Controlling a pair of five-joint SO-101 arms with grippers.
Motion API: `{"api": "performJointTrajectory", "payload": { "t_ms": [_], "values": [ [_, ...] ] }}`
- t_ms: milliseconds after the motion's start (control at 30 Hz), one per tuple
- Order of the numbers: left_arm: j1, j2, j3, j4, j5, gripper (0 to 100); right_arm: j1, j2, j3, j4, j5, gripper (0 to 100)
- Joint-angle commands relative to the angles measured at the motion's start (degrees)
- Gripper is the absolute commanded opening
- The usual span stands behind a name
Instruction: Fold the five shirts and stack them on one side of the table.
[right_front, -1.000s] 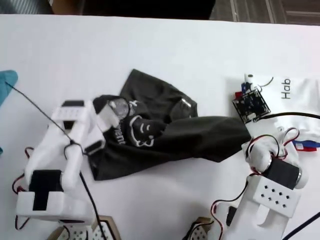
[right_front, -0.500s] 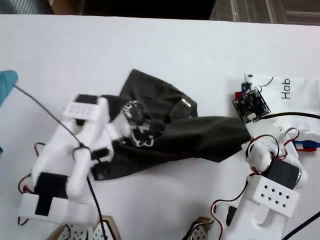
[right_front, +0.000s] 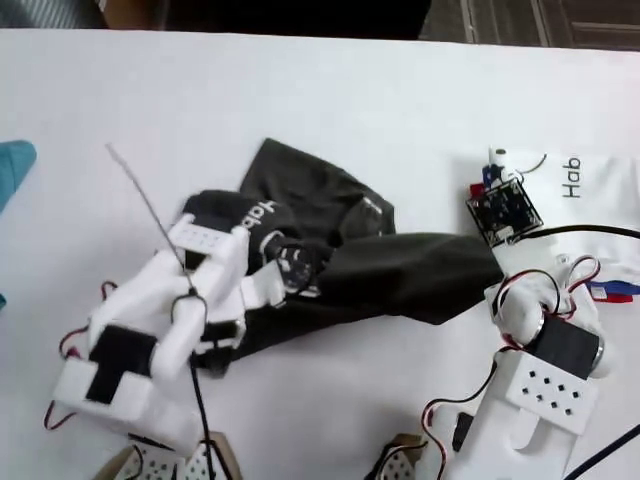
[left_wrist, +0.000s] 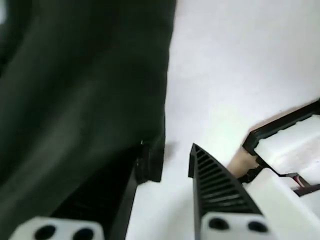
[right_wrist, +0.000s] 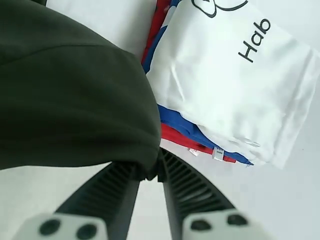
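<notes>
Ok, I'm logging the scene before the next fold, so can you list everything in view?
dark shirt: one, black, crumpled mid-table, stretched between the two arms.
folded shirts: three visible, white on blue on red, stacked beside the right arm.
teal cloth: one, teal, at the table's left edge.
table: one, white, under everything.
left gripper: one, black fingers open, at the dark shirt's edge.
right gripper: one, black fingers shut on the dark shirt's edge.

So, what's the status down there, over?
Left gripper open beside black shirt. Right gripper shut on its corner. Folded pile close beside it.
</notes>
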Motion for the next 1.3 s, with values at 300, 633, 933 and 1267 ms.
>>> {"api": "performJointTrajectory", "payload": {
  "t_ms": [300,633,933,1267],
  "values": [
    [-6.0,6.5,-10.7,1.6,-0.4,2,-1.7,-1.5,1.9,-2.1,-0.3,2.2],
    [-8.6,-11.9,-30.2,18.2,-0.1,3,-4.7,-2.1,1.8,-13.6,-7.0,2.2],
    [-9.8,-33.3,-34.0,21.7,2.7,2,-4.9,-2.2,-14.1,-7.8,-9.6,2.2],
    [-9.8,-53.5,-34.2,21.6,7.6,2,-11.5,-8.3,-34.4,4.4,-10.0,2.2]
  ]
}}
